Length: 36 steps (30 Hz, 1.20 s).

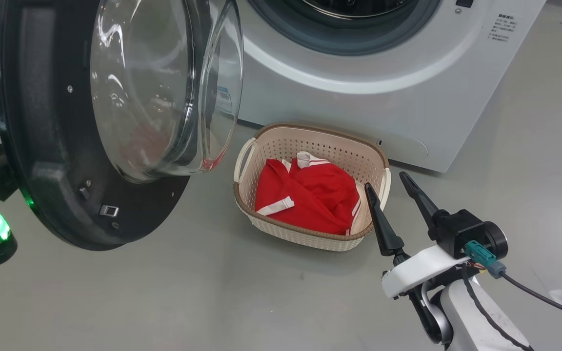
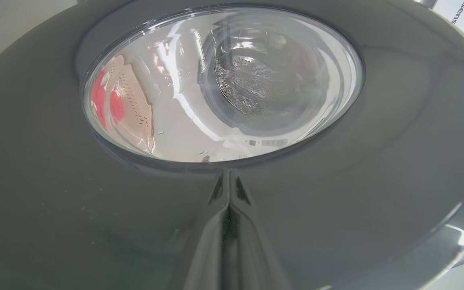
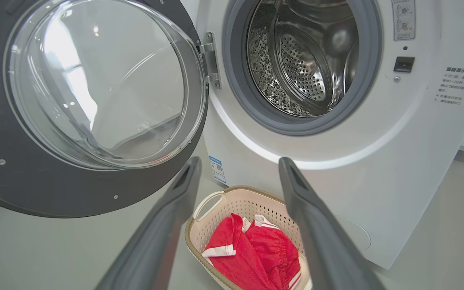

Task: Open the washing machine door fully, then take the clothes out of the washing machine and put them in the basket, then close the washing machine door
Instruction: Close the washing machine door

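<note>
While 1 washing machine door (image 1: pixel 42 146) hangs open, 1 basket (image 1: pixel 310 141) on floor (image 1: pixel 164 292) by 1 washing machine (image 1: pixel 408 97) holds clothes (image 1: pixel 310 200), 1 red heap. R fingers (image 1: pixel 381 219) wide apart, empty; L fingers (image 2: pixel 216 241) closed, empty, at door.

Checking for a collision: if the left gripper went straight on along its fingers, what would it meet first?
The door: the shut left gripper points straight at its black face, apparently touching it or very close.
</note>
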Tool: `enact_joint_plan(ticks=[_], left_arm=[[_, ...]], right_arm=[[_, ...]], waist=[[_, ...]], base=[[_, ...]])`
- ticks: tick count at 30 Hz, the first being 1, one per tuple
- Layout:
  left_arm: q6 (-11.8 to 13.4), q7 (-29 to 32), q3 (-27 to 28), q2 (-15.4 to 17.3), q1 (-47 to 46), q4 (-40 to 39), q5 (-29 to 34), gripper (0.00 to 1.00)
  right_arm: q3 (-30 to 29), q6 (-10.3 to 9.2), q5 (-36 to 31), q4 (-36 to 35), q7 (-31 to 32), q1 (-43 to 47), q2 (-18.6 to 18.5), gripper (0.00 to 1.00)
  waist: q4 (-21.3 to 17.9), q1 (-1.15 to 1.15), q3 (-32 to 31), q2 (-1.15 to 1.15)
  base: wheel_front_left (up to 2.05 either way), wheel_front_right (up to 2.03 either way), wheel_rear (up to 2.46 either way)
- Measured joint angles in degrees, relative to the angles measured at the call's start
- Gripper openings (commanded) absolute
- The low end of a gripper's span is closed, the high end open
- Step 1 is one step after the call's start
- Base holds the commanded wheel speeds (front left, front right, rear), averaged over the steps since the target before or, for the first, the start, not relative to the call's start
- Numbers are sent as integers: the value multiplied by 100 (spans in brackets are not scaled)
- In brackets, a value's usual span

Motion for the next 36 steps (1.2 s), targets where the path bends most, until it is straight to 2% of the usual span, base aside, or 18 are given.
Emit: enact_joint_plan(ticks=[9,17,27,32,36], left_arm=[[-33,201,48,-227,224,-226,-229,0],[-74,324,131,-737,472,-544,-412,0],[-76,253,156,-867,808,-975,-441,0],[-80,-115,-76,-858,1102,-1470,-135,0],[-80,-489,1,-813,1317,-1967,-69,0]], right_arm=[[-15,0,13,-4,0,115,21,100],[-3,0,14,-8,0,118,32,100],[-3,0,13,-7,0,169,37,100],[-20,0,16,2,0,238,43,100],[-15,0,42,3,0,240,46,100]], waist=[[-12,0,-73,0],[7,0,-96,0],[12,0,-150,0],[31,0,-215,0],[48,0,-273,0]], base=[[0,0,0],[0,0,0],[0,0,0],[0,0,0],[0,0,0]])
